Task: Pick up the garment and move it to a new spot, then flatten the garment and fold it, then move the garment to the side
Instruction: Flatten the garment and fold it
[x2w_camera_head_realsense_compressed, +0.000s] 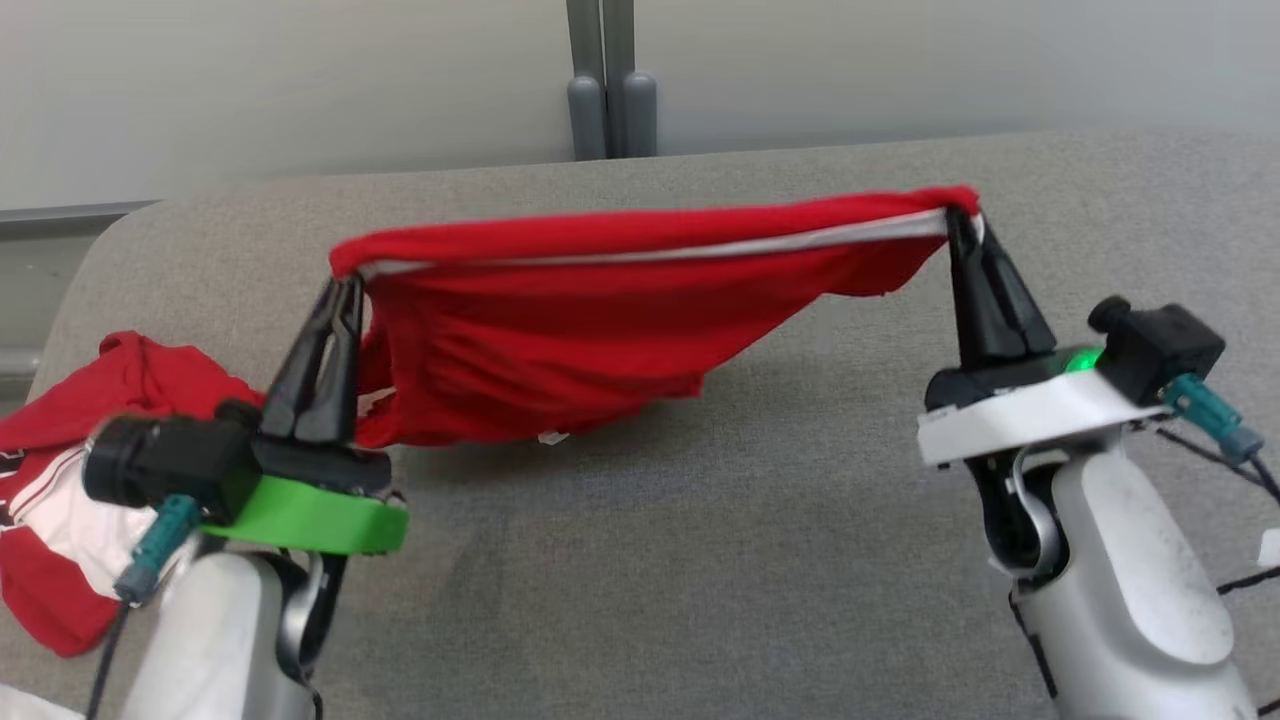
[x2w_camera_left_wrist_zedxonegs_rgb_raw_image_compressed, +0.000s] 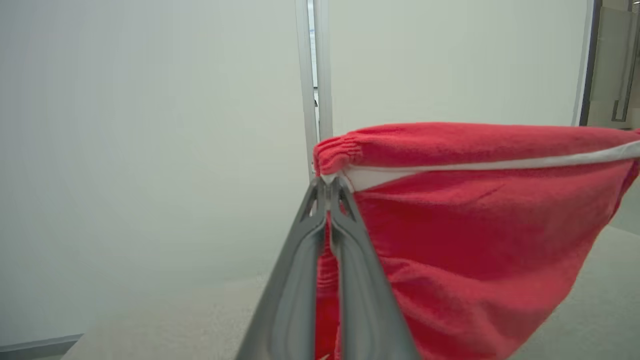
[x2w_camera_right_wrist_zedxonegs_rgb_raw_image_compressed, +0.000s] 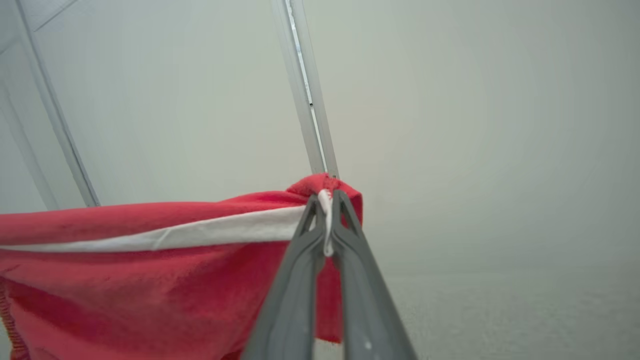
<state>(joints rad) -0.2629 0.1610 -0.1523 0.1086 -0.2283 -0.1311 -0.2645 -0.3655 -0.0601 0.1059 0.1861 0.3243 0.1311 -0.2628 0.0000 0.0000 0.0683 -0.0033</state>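
Caught in mid-air over a grey cloth-covered table (x2w_camera_head_realsense_compressed: 700, 560): a red garment (x2w_camera_head_realsense_compressed: 560, 330), strung like a hammock between two arms. Left gripper (x2w_camera_head_realsense_compressed: 343, 285) pinched tight on one end of the white-trimmed top edge, dark fingers pressed together with cloth between them. Right gripper (x2w_camera_head_realsense_compressed: 958, 218) clamped the same way on the other end, higher up and farther to the back in the head view. From both wrist cameras, the same story close up: jaws together, white band and red fabric nipped at the very tips.

Top edge drawn nearly straight; lower part sagging in loose folds toward the left of centre, low over the table, whether brushing it or hanging just clear hard to say. Beside the left arm, at the table's near corner, a separate heap of red-and-white clothing (x2w_camera_head_realsense_compressed: 60, 500).

By the look of it, the first step in hand: lifted and spread out, ready for carrying to a new spot, with flattening and folding not yet begun. Next, most likely, a joint carry to open table, both ends kept at matching spacing. Then a slow descent, hanging part down first and the top edge laid out beyond it. Called for: even tension across the edge, level grippers, no letting go before touchdown. Likely trouble, as a guess: bunching under the sagging middle if lowered too fast.
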